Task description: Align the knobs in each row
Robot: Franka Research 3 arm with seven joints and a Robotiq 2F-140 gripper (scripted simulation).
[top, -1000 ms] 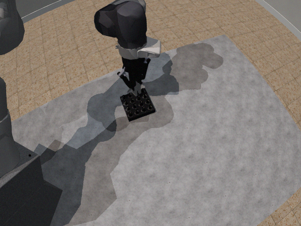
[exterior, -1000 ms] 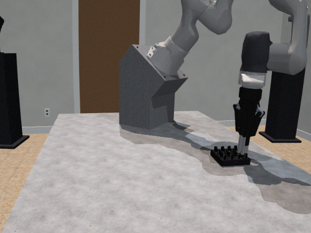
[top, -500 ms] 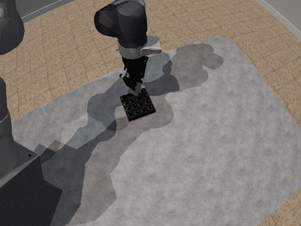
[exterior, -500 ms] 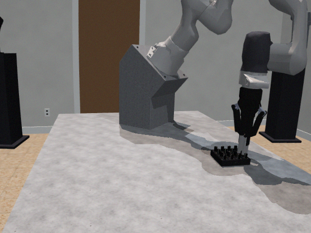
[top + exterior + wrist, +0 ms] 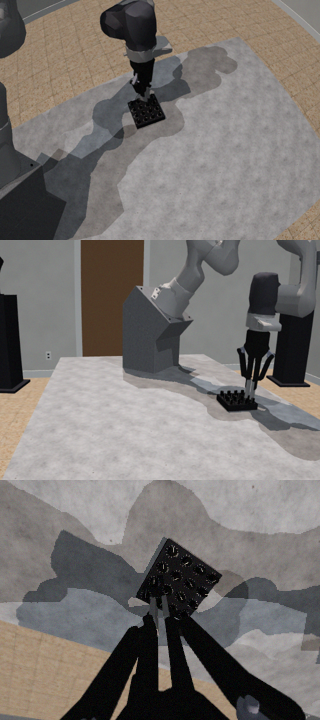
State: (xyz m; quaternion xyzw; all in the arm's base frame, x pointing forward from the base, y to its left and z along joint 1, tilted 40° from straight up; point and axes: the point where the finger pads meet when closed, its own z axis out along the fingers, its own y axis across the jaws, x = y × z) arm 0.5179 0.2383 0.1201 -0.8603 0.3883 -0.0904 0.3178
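Note:
The black knob box stands flat on the table, with four rows of dark knobs. Its socket side faces the exterior view. My gripper points down at the knob 1 edge. Its fingers are nearly closed, with a narrow gap, and reach down around one knob, which appears to be B1. The fingertips largely hide that knob and its line. White marks show around the other knobs in the wrist view, but most lines are too small or dark to read.
The grey table carries the box near one long edge, beyond which lies the tiled floor. The robot's base stands at the table's far end in the exterior view. Neighbouring knobs stand close around the fingertips. Arm shadows darken the box.

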